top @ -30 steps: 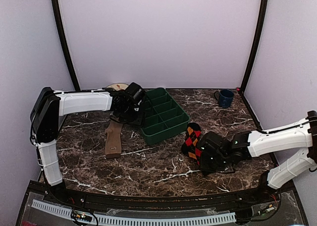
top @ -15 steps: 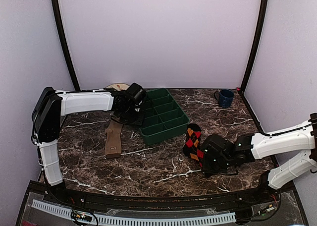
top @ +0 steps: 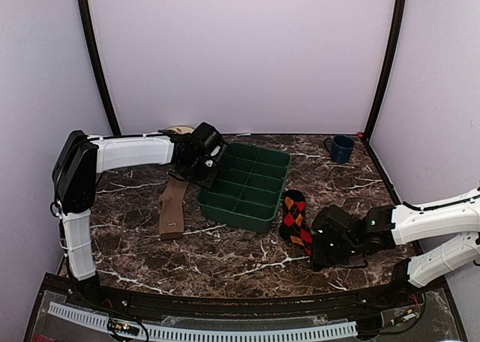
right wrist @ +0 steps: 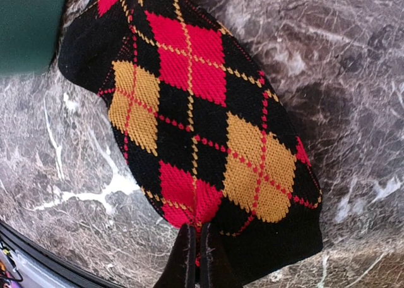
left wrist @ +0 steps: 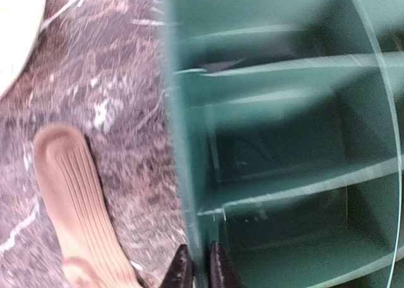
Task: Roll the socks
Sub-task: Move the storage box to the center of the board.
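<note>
Left of centre, the left gripper (left wrist: 197, 266) clamps the green tray (top: 232, 216) by its wall, compartments bare; lower right, the right gripper (right wrist: 194, 237) pinches the argyle sock (right wrist: 202, 130).

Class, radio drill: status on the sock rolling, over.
Left gripper shut on green divider tray wall. Right gripper pinching argyle sock end. Tan sock flat, unrolled. Tray sits between the socks.

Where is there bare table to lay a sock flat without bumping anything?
Best is the near-centre table, bordered by the tan sock, the tray and the argyle sock. Also open: between tray and mug. Crowded: back left, where the left gripper pinches the tray wall beside the plate.
</note>
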You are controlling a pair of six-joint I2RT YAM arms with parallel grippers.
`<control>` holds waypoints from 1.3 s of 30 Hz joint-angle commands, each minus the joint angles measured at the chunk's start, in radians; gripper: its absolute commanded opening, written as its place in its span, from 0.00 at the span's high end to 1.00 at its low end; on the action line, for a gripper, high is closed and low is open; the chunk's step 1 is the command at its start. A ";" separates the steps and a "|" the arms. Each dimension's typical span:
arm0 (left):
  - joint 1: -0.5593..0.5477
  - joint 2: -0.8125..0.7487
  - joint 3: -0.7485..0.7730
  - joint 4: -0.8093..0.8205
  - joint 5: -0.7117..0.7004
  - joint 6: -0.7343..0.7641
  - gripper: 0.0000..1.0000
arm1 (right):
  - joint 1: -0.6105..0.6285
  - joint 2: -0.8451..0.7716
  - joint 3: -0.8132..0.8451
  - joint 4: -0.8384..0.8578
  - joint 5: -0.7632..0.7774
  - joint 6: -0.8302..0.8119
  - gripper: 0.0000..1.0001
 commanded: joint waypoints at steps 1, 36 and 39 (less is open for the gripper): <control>0.025 0.031 0.083 0.031 -0.024 0.168 0.92 | 0.036 -0.011 -0.018 -0.018 0.014 0.039 1.00; 0.231 0.468 0.476 0.406 0.242 0.750 0.67 | 0.090 0.495 0.305 0.247 -0.120 -0.165 1.00; 0.251 0.453 0.478 0.413 0.228 0.715 0.37 | 0.080 0.544 0.342 0.275 -0.139 -0.183 1.00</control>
